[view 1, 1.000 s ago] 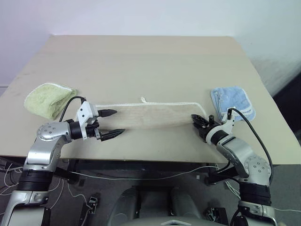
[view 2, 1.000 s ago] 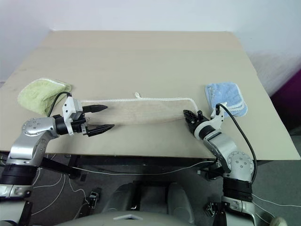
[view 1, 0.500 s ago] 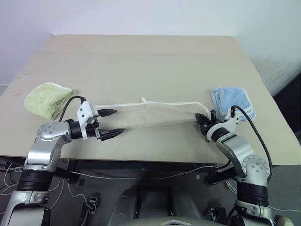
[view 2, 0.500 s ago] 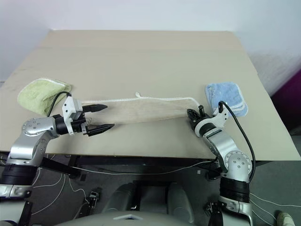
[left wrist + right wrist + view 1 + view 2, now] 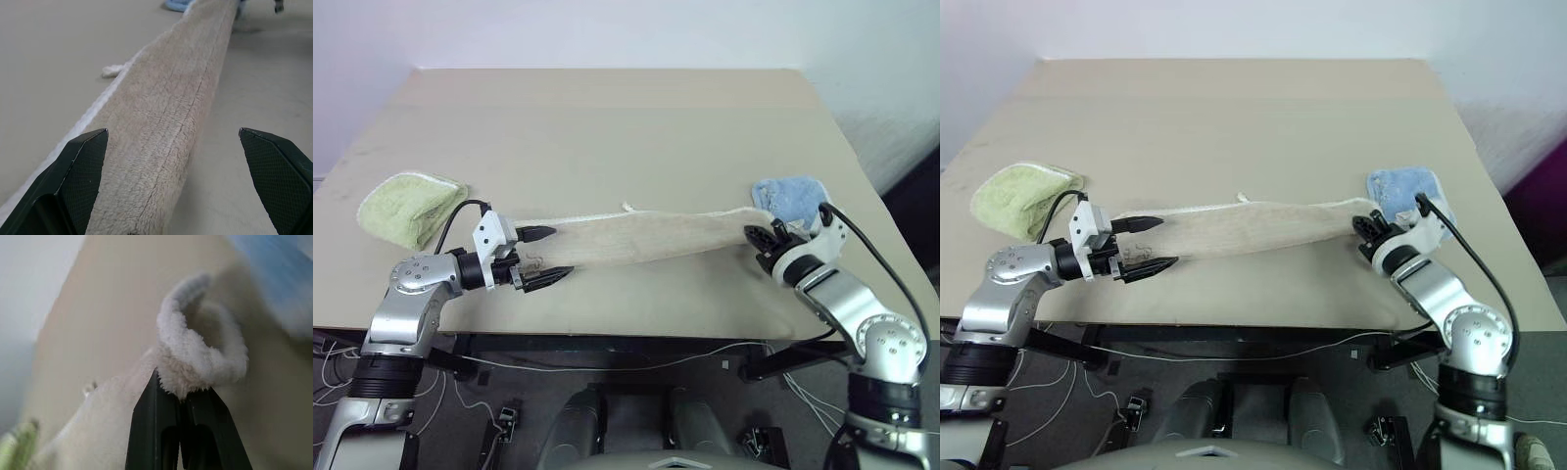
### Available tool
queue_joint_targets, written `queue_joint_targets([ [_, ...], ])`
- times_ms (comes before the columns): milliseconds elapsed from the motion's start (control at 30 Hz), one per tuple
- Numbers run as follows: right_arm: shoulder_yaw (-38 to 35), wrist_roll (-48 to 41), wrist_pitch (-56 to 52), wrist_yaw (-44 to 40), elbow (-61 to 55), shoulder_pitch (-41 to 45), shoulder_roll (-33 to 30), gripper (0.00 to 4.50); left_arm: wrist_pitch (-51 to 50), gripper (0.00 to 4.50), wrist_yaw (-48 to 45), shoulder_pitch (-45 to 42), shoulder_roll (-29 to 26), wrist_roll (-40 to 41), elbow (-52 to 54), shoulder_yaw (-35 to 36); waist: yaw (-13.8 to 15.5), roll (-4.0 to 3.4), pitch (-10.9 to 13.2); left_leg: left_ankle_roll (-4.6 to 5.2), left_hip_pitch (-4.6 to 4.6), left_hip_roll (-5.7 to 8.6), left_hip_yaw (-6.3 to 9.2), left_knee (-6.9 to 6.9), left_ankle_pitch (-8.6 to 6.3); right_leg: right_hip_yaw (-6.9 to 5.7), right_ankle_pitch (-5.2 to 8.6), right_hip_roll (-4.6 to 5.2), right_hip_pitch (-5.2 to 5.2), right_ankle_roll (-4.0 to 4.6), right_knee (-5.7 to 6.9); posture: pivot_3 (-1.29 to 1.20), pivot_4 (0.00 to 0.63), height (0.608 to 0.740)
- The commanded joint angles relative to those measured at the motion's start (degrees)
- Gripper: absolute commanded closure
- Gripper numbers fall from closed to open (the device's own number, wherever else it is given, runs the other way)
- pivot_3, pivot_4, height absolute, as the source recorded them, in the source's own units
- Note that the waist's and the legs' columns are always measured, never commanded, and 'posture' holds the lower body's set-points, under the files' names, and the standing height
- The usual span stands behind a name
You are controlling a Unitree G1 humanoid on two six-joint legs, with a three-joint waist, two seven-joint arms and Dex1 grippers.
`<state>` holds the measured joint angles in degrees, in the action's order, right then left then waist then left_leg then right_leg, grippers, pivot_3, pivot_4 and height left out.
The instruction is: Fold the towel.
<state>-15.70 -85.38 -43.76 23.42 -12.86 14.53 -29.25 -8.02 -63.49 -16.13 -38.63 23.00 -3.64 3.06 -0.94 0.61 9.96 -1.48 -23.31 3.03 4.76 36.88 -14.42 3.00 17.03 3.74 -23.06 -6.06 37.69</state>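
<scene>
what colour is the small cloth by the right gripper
Light blue. The small cloth shows best in the right eye view, just behind the right gripper.

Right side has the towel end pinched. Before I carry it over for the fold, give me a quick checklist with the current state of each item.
1. Right end effector shut on the towel: ok; the right wrist view shows its fingers clamped on the corded edge.
2. Left end effector gripping the other end: not ok; its fingers are wide open, one over the towel, the other past its near edge.
3. Towel lined up between the left fingers: not ok in the left wrist view.
4. Light-blue cloth free of the lifted end: cannot tell; it lies right behind the right end effector.
5. Light-green cloth away from the towel: ok.
6. Table beyond the towel free for the fold: ok.
</scene>
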Motion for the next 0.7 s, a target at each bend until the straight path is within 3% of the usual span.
queue_joint_targets([
  [33, 4.13, 6.05, -4.52, -8.94, -4.0, 2.96, -5.29, 4.44, 0.91, 0.0, 0.23, -0.65, 0.08, -0.26, 1.27, 0.43, -0.05, 0.01, 0.0, 0.0, -0.03, -0.01, 0.01, 0.0, 0.0, 0.0, 0.0, -0.01, -0.02, 0.0, 0.01, 0.0, 0.15, 0.74],
  [167, 17.79, 22.21, -8.03, -24.64, -8.75, 7.89, -15.89, 4.44, 0.81, 0.0, 0.54, -0.6, 0.56, -0.34, 1.53, 0.34, -0.07, -0.01, 0.02, 0.0, -0.07, -0.03, 0.0, 0.04, 0.0, -0.01, 0.0, -0.02, -0.06, 0.0, 0.0, 0.0, 0.15, 0.74],
  [267, 25.69, 31.66, -6.9, -33.09, -8.49, 11.71, -17.95, 4.44, 0.72, 0.0, 0.88, -0.44, 0.83, -0.34, 1.82, 0.29, -0.04, 0.03, 0.01, 0.0, -0.09, -0.05, 0.02, 0.07, 0.0, -0.04, 0.0, -0.03, -0.07, 0.0, -0.01, 0.0, 0.15, 0.74],
  [533, 41.93, 53.34, -0.53, -50.64, 4.71, 26.54, -9.6, 4.44, 0.26, 0.0, 2.48, 1.08, 1.51, -0.16, 3.85, 0.74, -0.13, 0.04, 0.02, -0.01, -0.12, -0.04, 0.02, 0.08, 0.0, -0.04, -0.01, -0.01, -0.13, 0.0, -0.01, 0.0, 0.15, 0.74],
  [700, 46.03, 62.34, 3.73, -56.73, 13.9, 31.75, -1.91, 4.44, -0.15, 0.0, 3.5, 2.23, 1.65, 0.04, 5.3, 1.06, -0.05, 0.04, 0.03, -0.02, -0.13, -0.03, 0.02, 0.05, 0.0, -0.03, -0.01, -0.01, -0.19, 0.0, 0.0, 0.0, 0.15, 0.74],
])
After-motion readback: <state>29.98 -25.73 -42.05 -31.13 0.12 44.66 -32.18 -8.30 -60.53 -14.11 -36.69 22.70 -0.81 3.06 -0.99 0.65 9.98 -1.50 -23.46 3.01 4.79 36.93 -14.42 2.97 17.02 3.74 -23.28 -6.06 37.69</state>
